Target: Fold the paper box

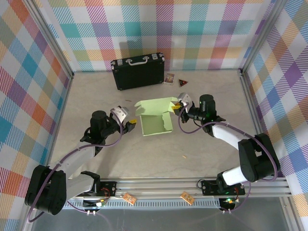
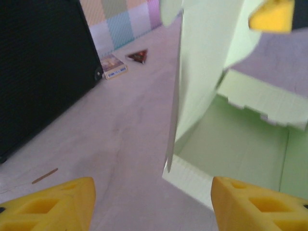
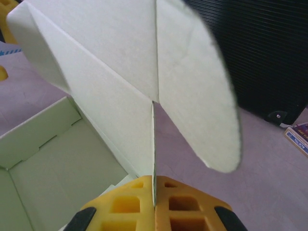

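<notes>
Paper box (image 1: 156, 124) mid counter (image 1: 221, 94), lid up, in front of black case (image 1: 138, 71). R jaws clamped on lid's edge; L jaws apart, just beside box's left wall

TEXT: nothing is showing legibly | small rectangular printed cardboard packet (image 1: 169, 78): print is blurring beyond reading | small dark triangular card (image 1: 183, 82): likewise

The pale table (image 1: 96, 159) carried a black case (image 1: 138, 70) standing upright at its far side, metal handle on top. Just right of the case lay a small printed packet (image 1: 169, 78), and near that a dark triangle (image 1: 183, 82). Around the middle sat the light-green paper box (image 1: 156, 122), open-topped, one flap raised. A thin brown sliver (image 1: 185, 156) lay toward the front, well apart.
</notes>
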### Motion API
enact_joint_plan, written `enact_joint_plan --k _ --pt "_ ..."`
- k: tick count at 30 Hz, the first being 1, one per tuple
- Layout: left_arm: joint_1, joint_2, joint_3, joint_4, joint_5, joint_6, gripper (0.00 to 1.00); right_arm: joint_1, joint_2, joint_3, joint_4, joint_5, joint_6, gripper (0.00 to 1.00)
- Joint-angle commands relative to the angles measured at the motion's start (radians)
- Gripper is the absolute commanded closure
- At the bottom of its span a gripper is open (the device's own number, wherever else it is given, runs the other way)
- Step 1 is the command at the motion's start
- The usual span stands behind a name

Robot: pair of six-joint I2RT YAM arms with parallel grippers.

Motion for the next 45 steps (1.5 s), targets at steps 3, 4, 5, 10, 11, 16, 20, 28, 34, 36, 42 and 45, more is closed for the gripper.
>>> enact_joint_plan --k 3,4,5,10,11,16,20,28,34,36,42,45 --pt "0.003 -0.08 0.04 0.044 -0.148 -0.254 0.33 0.02 0.027 -0.028 0.048 -0.004 0.025 1.0" --pt "0.003 -0.098 0.075 -0.022 -0.156 -0.254 0.33 0.028 0.034 -0.031 0.049 0.002 0.013 1.0" --pt "0.003 -0.111 0.121 -0.102 -0.161 -0.249 0.31 0.037 0.04 -0.03 0.038 0.006 -0.007 1.0" --pt "-0.005 -0.035 0.411 -0.535 -0.047 -0.101 0.28 0.068 0.066 0.012 -0.061 0.027 -0.117 1.0" --pt "-0.015 -0.01 0.474 -0.623 -0.031 -0.057 0.28 0.069 0.066 0.012 -0.065 0.016 -0.13 1.0" --pt "-0.096 0.111 0.712 -0.986 0.081 0.199 0.24 0.07 0.069 0.02 -0.077 0.003 -0.155 1.0" --pt "-0.163 0.212 0.808 -1.093 0.107 0.306 0.22 0.077 0.08 0.032 -0.088 -0.008 -0.165 1.0" --pt "-0.23 0.451 1.01 -1.241 -0.038 0.358 0.29 0.087 0.08 0.035 -0.088 -0.015 -0.162 1.0" --pt "-0.25 0.54 1.063 -1.284 -0.064 0.403 0.51 0.091 0.082 0.036 -0.09 -0.013 -0.147 1.0" --pt "-0.254 0.553 1.077 -1.301 -0.058 0.412 0.61 0.091 0.083 0.037 -0.089 -0.016 -0.142 1.0" --pt "-0.256 0.562 1.11 -1.347 -0.059 0.464 0.95 0.091 0.089 0.042 -0.088 -0.035 -0.127 0.93" --pt "-0.256 0.565 1.124 -1.361 -0.062 0.479 1.0 0.091 0.089 0.043 -0.09 -0.041 -0.127 0.88"
